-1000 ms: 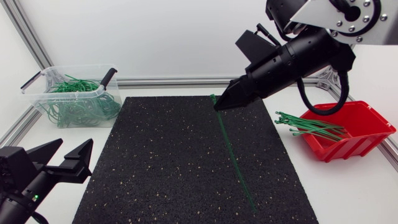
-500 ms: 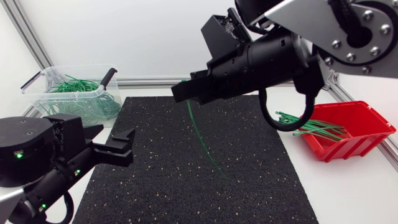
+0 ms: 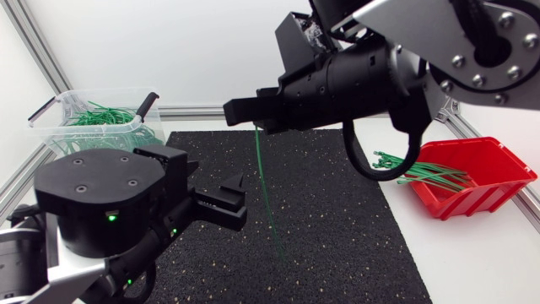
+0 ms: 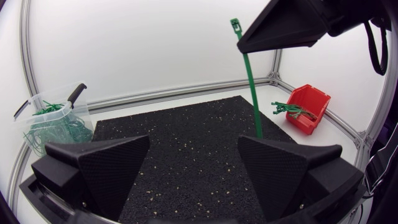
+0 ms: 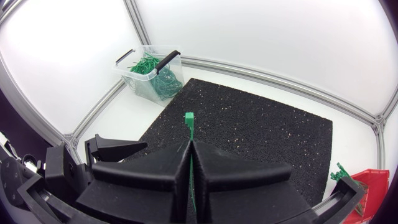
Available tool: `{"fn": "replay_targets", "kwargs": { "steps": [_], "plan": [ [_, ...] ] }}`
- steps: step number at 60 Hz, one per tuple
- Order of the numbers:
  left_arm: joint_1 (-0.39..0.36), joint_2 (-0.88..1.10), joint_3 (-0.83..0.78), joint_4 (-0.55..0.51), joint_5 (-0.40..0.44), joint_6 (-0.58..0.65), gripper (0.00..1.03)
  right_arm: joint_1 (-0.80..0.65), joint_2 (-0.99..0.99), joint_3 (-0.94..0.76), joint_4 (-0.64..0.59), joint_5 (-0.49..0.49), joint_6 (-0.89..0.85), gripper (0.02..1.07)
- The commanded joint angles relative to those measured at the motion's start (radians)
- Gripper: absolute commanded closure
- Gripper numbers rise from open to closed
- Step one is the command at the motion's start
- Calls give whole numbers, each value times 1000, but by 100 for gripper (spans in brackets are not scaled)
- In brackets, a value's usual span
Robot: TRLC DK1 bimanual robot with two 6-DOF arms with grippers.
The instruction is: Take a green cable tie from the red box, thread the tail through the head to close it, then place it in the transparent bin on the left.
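Note:
My right gripper (image 3: pixel 243 115) hangs above the mat's far middle, shut on a green cable tie (image 3: pixel 266 190) that dangles from it almost straight down. In the right wrist view the tie's head (image 5: pixel 189 118) pokes out past the shut fingertips (image 5: pixel 189 144). My left gripper (image 3: pixel 211 179) stands open just to the left of the hanging tie, with nothing between its fingers (image 4: pixel 106 168). Seen from the left wrist, the tie (image 4: pixel 252 93) is ahead of the open fingers and off to one side, under the right gripper (image 4: pixel 280 28). The red box (image 3: pixel 472 173) holds several green ties. The transparent bin (image 3: pixel 101 127) holds closed ties.
A black speckled mat (image 3: pixel 337 194) covers the middle of the table. Aluminium frame rails (image 3: pixel 25 165) run along the table's back and side edges. The red box (image 4: pixel 306 107) sits at the right edge and the bin (image 5: pixel 152 74) at the back left corner.
My right gripper moved left with the tie, which swung from hanging slanted to hanging nearly upright. My left arm rose and came in toward the middle, its open gripper now beside the tie.

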State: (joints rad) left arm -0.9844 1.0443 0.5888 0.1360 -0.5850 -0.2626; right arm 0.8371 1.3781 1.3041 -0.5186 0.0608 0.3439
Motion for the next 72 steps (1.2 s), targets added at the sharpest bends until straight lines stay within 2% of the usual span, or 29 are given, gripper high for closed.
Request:
{"fn": "replay_targets", "kwargs": {
  "steps": [1,9,16,36,53,63,72],
  "plan": [
    [-37,26,22,42,-9,-18,5,17,-8,23,8,16,33,101],
    [-79,45,-23,155,-9,-4,5,34,-11,15,11,19,38,101],
    [-83,82,-44,228,-26,6,5,57,-19,1,23,31,38,101],
    [-40,197,-69,407,-101,48,7,100,-74,-77,57,80,37,101],
    [-43,229,-73,479,-153,71,15,126,-74,-134,117,157,32,101],
    [-59,244,-83,498,-199,77,21,155,-73,-144,132,244,32,101],
    [-77,257,-90,527,-223,97,21,177,-74,-155,152,281,33,101]
  ]
}}
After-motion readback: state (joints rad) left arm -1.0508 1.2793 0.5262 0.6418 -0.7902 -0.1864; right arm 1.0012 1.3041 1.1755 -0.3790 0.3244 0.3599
